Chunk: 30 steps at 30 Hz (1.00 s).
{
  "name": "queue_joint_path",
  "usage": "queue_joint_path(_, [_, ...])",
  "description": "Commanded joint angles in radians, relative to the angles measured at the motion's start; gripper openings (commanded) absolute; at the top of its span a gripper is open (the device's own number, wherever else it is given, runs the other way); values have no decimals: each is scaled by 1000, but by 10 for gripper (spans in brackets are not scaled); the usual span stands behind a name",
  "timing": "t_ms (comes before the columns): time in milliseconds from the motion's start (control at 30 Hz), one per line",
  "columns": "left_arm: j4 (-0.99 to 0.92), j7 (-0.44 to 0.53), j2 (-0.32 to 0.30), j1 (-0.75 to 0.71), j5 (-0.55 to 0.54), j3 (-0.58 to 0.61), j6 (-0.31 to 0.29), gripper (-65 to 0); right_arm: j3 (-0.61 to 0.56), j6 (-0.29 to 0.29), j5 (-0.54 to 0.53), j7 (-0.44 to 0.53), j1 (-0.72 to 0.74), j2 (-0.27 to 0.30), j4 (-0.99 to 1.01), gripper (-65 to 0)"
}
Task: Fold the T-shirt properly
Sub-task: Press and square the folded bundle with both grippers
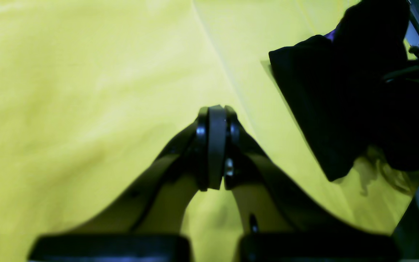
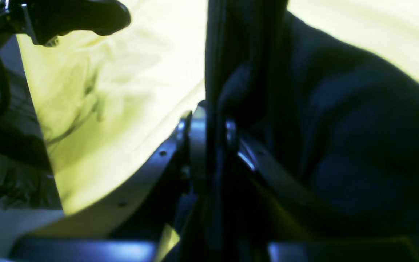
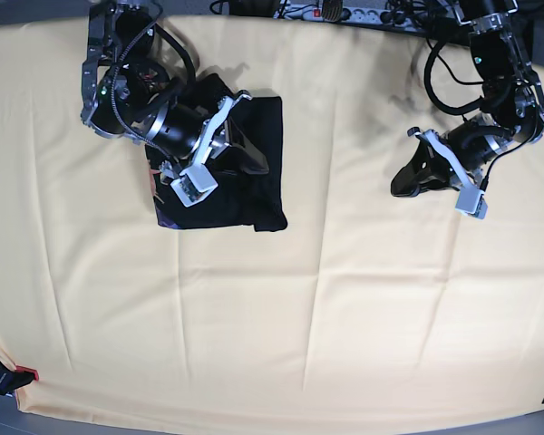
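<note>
The black T-shirt (image 3: 265, 122) lies folded into a rough rectangle on the pale yellow cloth, at the back left in the base view. My right gripper (image 3: 258, 165) reaches over it from the left. In the right wrist view a band of the T-shirt (image 2: 340, 127) runs up between the fingers (image 2: 198, 145), and the right gripper (image 2: 215, 140) is slightly open around that fold. My left gripper (image 3: 401, 188) hovers over bare cloth far to the right, shut and holding nothing. In the left wrist view the left gripper (image 1: 216, 111) has its pads pressed together, with the T-shirt (image 1: 340, 94) at the upper right.
The pale yellow cloth (image 3: 299, 317) covers the whole table, with shallow creases. Cables and a power strip (image 3: 335, 11) run along the back edge. A small red-tipped stand (image 3: 18, 374) sits at the front left corner. The left arm's body (image 2: 75, 14) shows at the right wrist view's top left.
</note>
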<state>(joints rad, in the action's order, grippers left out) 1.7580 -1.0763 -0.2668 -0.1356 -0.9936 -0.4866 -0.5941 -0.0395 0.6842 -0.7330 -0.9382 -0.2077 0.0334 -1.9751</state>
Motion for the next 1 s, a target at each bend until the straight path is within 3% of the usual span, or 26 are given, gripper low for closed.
queue_joint_path(0, [18, 5, -13, 8, -47, -5, -5, -650, -16, 5, -50, 37, 38, -3, -18, -381])
queue_joint_path(67, [18, -19, -13, 8, -84, -5, -5, -650, -42, 6, -87, 37, 87, -3, -18, -221])
queue_joint_path(100, [18, -31, -13, 8, -99, -5, -8, -650, -54, 6, -105, 37, 111, -3, -18, -187])
queue_joint_path(300, [18, -117, -19, 9, -239, -5, -56, -650, -64, 14, -126, -27, 235, -3, -19, -183])
queue_joint_path(400, [18, -230, -29, 8, -414, -4, -104, -650, -44, 14, -127, -126, 276, 6, -19, -189])
queue_joint_path(433, [18, -280, -36, 9, -490, 1, -104, -650, -29, 14, -127, -144, 285, 8, -19, -222])
queue_joint_path(467, [19, -320, -44, 9, -490, 11, -104, -650, -11, 14, -127, -144, 290, 16, -19, -300])
queue_joint_path(533, [38, -320, -56, 8, -490, 57, -104, -650, 24, 14, -122, -128, 291, 40, -19, -560])
queue_joint_path(567, [47, -320, -64, 8, -490, 91, -104, -650, 40, 14, -103, -113, 290, 52, -19, -650])
queue_joint_path(767, [146, -320, -82, 13, -488, 373, -104, -650, 51, 14, 103, 66, 291, 138, 15, -650])
queue_joint_path(867, [201, -318, -82, 14, -340, 495, -104, -650, 51, 14, 109, 90, 316, 175, 124, -650])
queue_joint_path(967, [211, -209, -81, 14, -161, 609, -104, -650, 49, 14, 102, 90, 372, 203, 268, -650])
